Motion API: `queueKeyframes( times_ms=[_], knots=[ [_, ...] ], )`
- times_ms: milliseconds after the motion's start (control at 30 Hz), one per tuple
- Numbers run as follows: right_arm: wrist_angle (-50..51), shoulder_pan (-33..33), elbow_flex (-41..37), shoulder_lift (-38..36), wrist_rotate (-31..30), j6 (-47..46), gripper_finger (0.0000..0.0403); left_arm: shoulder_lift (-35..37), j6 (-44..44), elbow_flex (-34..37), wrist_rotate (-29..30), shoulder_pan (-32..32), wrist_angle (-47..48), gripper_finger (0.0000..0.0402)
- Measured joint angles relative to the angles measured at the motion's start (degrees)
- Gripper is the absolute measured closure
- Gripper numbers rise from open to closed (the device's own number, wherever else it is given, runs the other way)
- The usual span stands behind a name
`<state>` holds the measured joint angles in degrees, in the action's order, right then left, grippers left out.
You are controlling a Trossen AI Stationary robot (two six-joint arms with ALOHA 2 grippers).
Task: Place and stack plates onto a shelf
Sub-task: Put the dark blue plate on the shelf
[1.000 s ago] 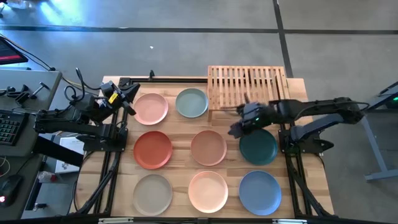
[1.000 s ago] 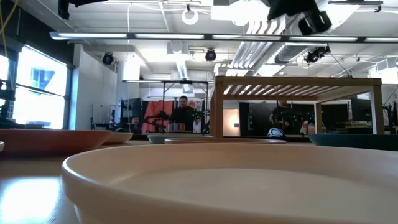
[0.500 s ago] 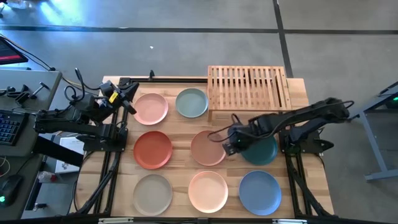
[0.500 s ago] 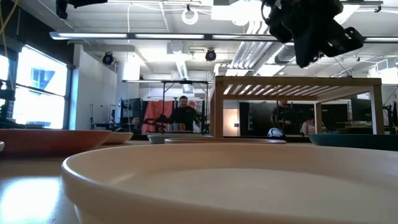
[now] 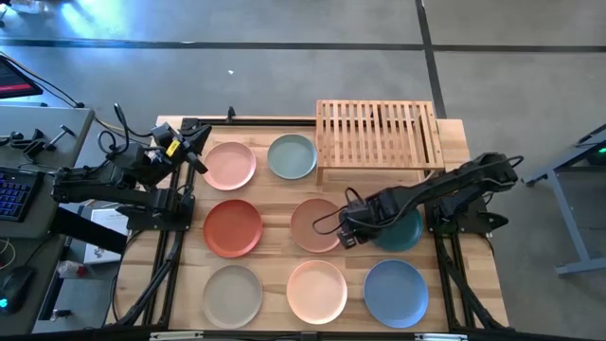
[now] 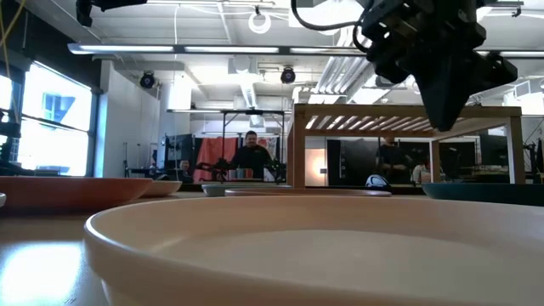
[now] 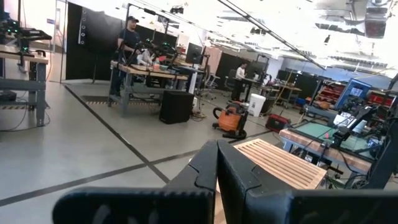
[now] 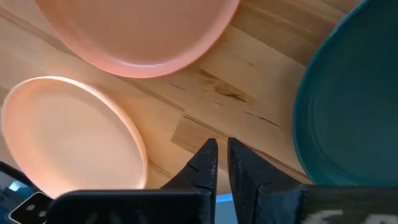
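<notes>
Just beside the right tool [image 5: 347, 230] — barely parted, empty — tan plate [image 5: 315, 224] and teal plate [image 5: 401, 230].

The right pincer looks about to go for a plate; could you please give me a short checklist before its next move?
1. Right pincer empty, fingers slightly apart: ok.
2. It hangs over bare wood between the tan plate and the dark teal plate: ok.
3. Shelf top free of plates: ok.
4. Left pincer shut, parked beside the pink plate: ok.
5. Which plate it targets: cannot tell.
</notes>
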<state>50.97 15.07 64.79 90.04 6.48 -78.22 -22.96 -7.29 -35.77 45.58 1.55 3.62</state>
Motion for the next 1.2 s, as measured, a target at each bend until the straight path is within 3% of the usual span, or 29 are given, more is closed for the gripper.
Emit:
queueKeyframes(
  times_ms=[367,1200],
  knots=[
    [11.2,0.3,0.0,0.0,-3.0,-1.3,0.0319,0.0,-0.1,0.0,0.0,0.0,0.0,0.0401],
    [12.4,5.4,0.0,0.0,-12.0,-6.6,0.0318,0.0,-0.1,0.0,0.1,0.0,0.0,0.0401]
  ],
)
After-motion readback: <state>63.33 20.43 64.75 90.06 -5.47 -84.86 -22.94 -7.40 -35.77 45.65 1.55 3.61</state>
